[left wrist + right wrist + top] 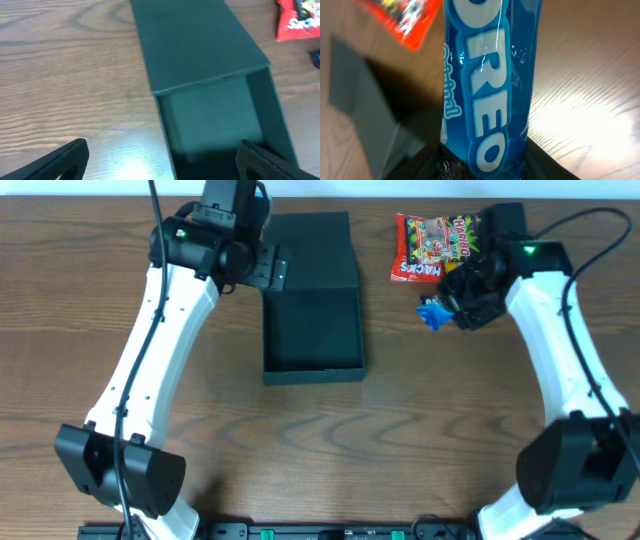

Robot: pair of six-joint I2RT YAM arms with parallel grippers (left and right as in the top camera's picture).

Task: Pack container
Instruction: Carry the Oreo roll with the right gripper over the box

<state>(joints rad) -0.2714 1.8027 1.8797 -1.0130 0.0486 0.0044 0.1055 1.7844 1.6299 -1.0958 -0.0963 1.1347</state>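
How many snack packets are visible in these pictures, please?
2. The red packet lies at the far edge, right of the container. The blue Oreo pack is nearer, between the fingers of the right hand. More could be hidden.

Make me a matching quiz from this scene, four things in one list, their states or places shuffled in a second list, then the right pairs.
1. container
2. Oreo packet
3. red candy packet
4. left end effector

A. between the right end effector fingers
B. lying loose on the table
C. wide open
D. lid folded back, nothing inside

Pairs: 1-D, 2-A, 3-B, 4-C
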